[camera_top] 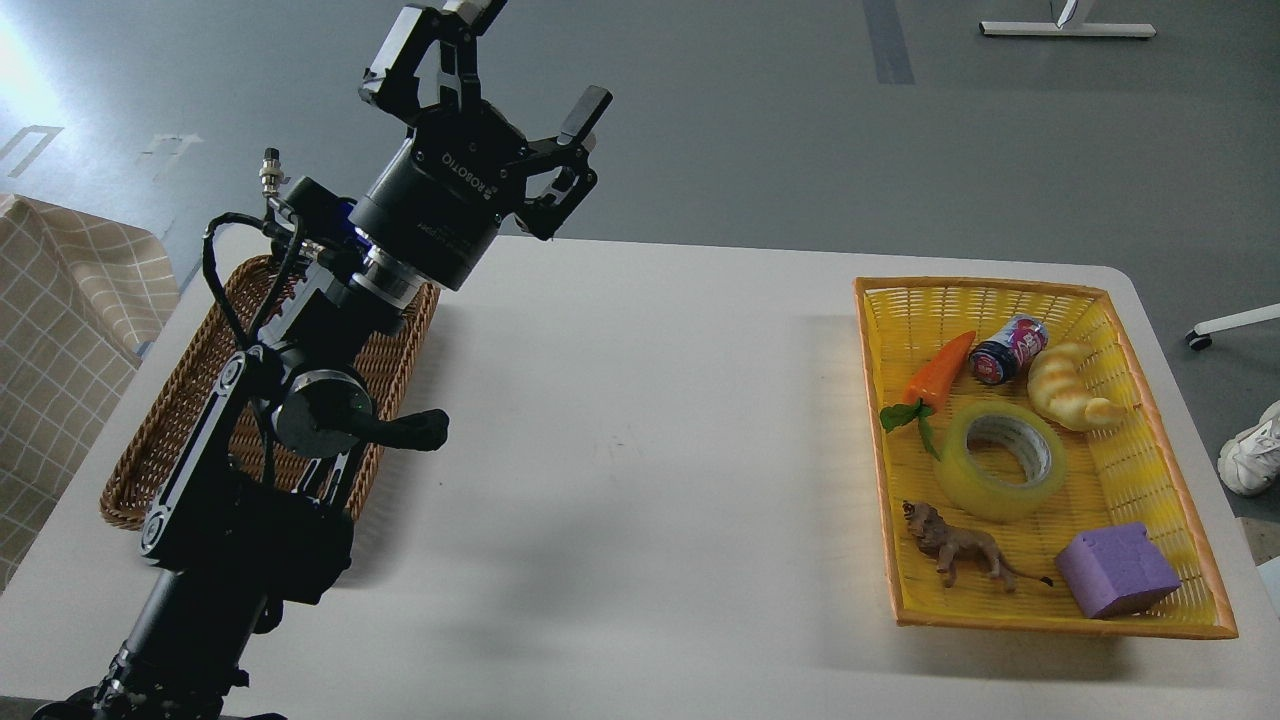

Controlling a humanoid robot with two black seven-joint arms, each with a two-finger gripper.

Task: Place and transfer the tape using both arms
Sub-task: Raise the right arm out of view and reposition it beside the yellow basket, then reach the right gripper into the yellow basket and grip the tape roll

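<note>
The tape (1000,460), a translucent yellow roll with a pale core, lies flat in the middle of the yellow basket (1180,500) at the table's right. My left gripper (535,50) is raised high above the far left of the table, open and empty, far from the tape. The left arm (320,400) rises from the lower left over the brown basket. My right arm and gripper are out of view.
A brown wicker basket (180,420) sits at the table's left, partly hidden by the arm. The yellow basket also holds a toy carrot (938,372), a small can (1005,350), a croissant toy (1068,385), a toy lion (955,545) and a purple block (1115,570).
</note>
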